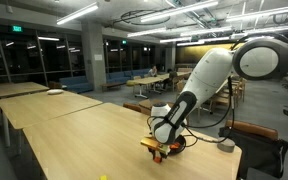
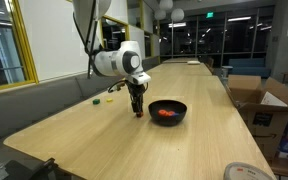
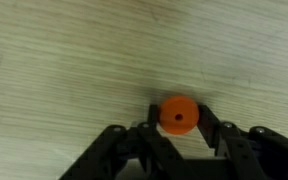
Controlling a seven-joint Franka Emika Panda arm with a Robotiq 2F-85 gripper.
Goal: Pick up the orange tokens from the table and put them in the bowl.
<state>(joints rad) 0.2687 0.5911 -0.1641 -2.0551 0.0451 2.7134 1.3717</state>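
Gripping: the end effector [image 3: 178, 128] has closed its jaws on one token [image 3: 178, 115], with a pad against each side. The token looks to be resting on the desk [image 3: 64, 60], not yet lifted.
Layout, left to right in an exterior view: two small greenish-yellow bits [image 2: 102, 100] lie well left of the bowl [image 2: 168, 104]. The end effector [image 2: 137, 110] stands low at the desk, just left of the bowl.
Done: orange-red pieces [image 2: 165, 114] lie inside the bowl, so I judge some tokens are already delivered.
Left: this token has to be lifted, carried right to the bowl and dropped in. I cannot tell whether others remain on the desk.
Wrist view only: the grip itself, with the token between the pads.
Exterior view only: the bowl, its contents, and how near the bowl the end effector stands.
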